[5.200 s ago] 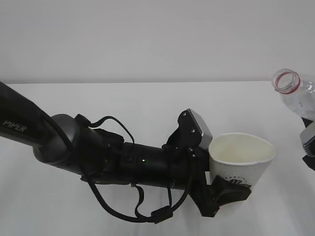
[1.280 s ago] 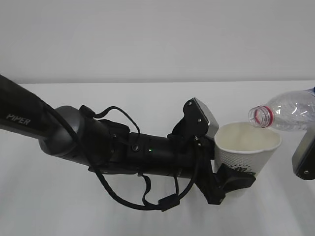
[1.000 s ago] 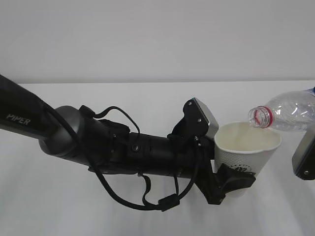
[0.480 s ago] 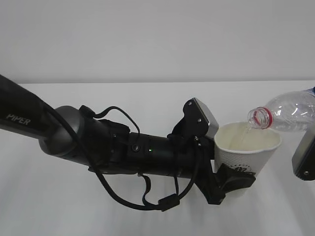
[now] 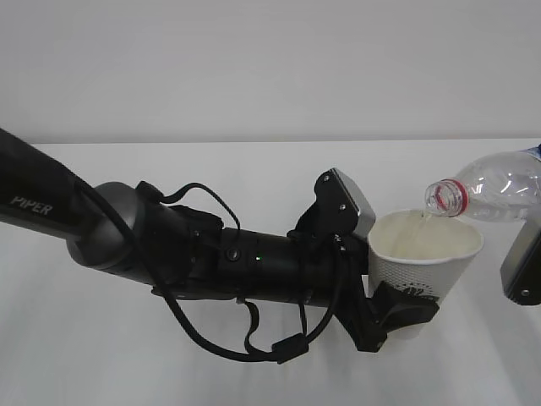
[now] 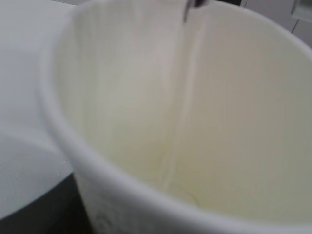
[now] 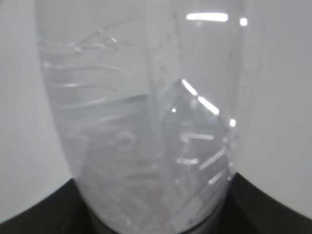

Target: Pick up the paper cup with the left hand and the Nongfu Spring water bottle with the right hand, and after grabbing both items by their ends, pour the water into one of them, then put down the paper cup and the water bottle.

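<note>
Since five seconds earlier the Nongfu Spring water bottle [image 5: 499,188] has swung from a neck-up slant at the right edge to lying almost level, its open mouth with the red neck ring now over the rim of the paper cup [image 5: 420,258]; within the last second the neck has lifted slightly.

The white worktop [image 5: 254,173] carries the scene beneath a plain pale wall. The thick black arm [image 5: 127,241] marked "PIPER", loose cables looping under it, reaches in from the left, and the left hand [image 5: 397,313] holds the cup upright near its base, black fingers [image 5: 410,309] clamped on the textured wall beside the logo. The cup is held up off the worktop, right of centre.

The right hand [image 5: 524,266] shows only in part at the right edge of the exterior view; in the right wrist view its dark fingers [image 7: 44,214] grip the clear bottle's lower end, which fills that view.

A thin stream of the water [image 6: 178,97] runs down the cup's cream inner wall in the left wrist view, and a shallow pool sits at the bottom. The bottle's neck end looks nearly empty.
</note>
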### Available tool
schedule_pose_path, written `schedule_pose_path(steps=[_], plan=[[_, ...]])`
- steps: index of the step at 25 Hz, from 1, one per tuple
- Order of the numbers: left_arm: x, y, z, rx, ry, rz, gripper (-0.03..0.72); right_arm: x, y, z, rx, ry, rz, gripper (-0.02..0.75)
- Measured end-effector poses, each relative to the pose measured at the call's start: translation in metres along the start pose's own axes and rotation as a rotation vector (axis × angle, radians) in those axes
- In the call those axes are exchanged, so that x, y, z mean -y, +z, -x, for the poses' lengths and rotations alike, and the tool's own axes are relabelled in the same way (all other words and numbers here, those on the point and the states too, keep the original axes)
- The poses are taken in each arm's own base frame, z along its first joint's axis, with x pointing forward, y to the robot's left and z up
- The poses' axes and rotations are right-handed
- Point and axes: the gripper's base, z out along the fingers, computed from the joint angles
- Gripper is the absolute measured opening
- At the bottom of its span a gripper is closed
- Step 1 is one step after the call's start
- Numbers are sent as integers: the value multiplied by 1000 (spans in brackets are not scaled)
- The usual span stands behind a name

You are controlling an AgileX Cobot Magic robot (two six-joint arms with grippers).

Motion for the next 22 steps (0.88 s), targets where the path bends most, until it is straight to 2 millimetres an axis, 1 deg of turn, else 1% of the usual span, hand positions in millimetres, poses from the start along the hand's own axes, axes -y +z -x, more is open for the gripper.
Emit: schedule_pose_path(steps=[19,22], plan=[[0,0,0,0,0,0,508,0,0,0,-3,-1,-4,419],[0,0,0,0,0,0,508,3,2,0,-4,1,-14,419]])
